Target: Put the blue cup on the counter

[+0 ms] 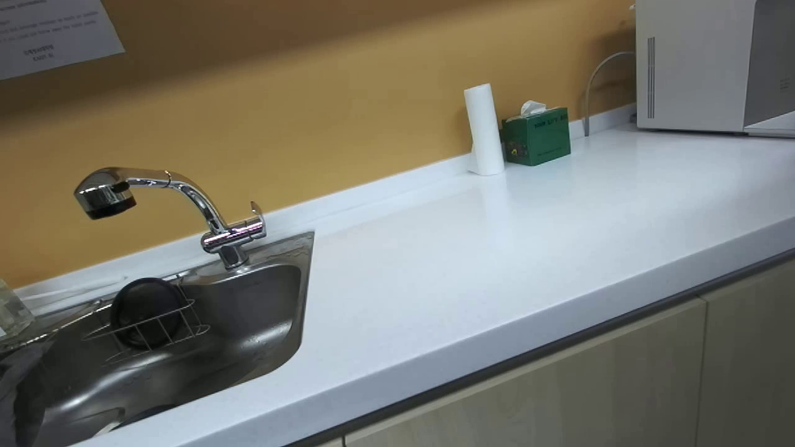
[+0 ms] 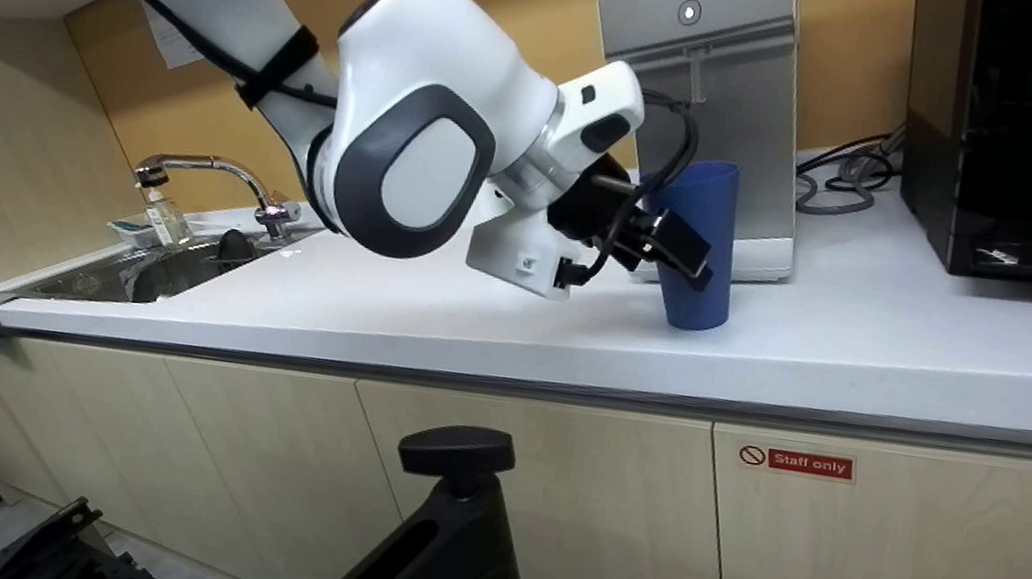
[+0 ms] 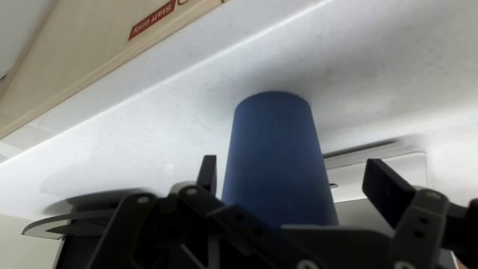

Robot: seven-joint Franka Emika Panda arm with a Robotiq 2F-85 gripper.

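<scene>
You face the orange wall across counter and sink in both exterior views; your wrist view, upside down, looks closely along the blue cup.

blue cup, grey-speckled white counter, black end effector, ochre wall, green tissue box

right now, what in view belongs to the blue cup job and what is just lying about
Part of the job:
blue cup
white counter
gripper, open around the cup

Just there:
white paper roll
green tissue box
chrome tap
steel sink
bottle by the sink
</scene>
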